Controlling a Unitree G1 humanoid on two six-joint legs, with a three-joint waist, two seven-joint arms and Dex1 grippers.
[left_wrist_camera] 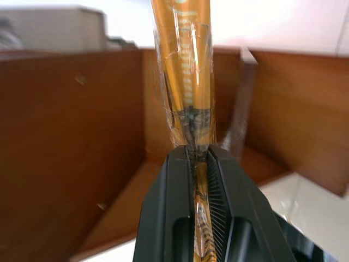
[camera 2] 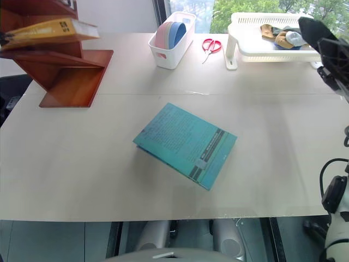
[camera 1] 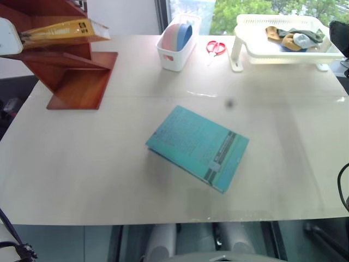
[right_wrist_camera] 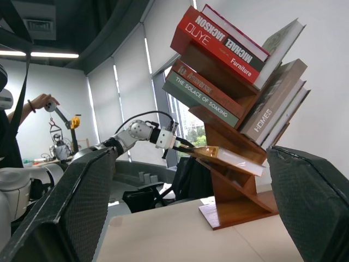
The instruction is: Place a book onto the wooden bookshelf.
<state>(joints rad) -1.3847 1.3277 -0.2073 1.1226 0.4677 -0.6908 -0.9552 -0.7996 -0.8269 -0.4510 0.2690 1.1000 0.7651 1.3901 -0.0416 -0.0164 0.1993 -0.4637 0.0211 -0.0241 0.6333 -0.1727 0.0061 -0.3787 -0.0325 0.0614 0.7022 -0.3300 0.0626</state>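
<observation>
The orange-yellow book (camera 1: 65, 30) lies along a slanted board of the reddish-brown wooden bookshelf (camera 1: 76, 82) at the table's far left corner. My left gripper (left_wrist_camera: 194, 154) is shut on the book's near end, its black fingers (left_wrist_camera: 174, 207) pinching the glossy cover. From the side, the book (right_wrist_camera: 234, 159) appears to touch the board, with several other books stacked on the boards above. My right gripper (camera 2: 320, 37) hovers at the far right over the table, away from the shelf. Its fingers (right_wrist_camera: 76, 202) stand wide apart with nothing between them.
A teal book (camera 1: 199, 147) lies flat mid-table. At the back stand a white bin (camera 1: 175, 43) with pink and blue things, red scissors (camera 1: 216, 47) and a white basket (camera 1: 256, 49) holding cloths. A person's raised hand (right_wrist_camera: 41, 101) shows far off.
</observation>
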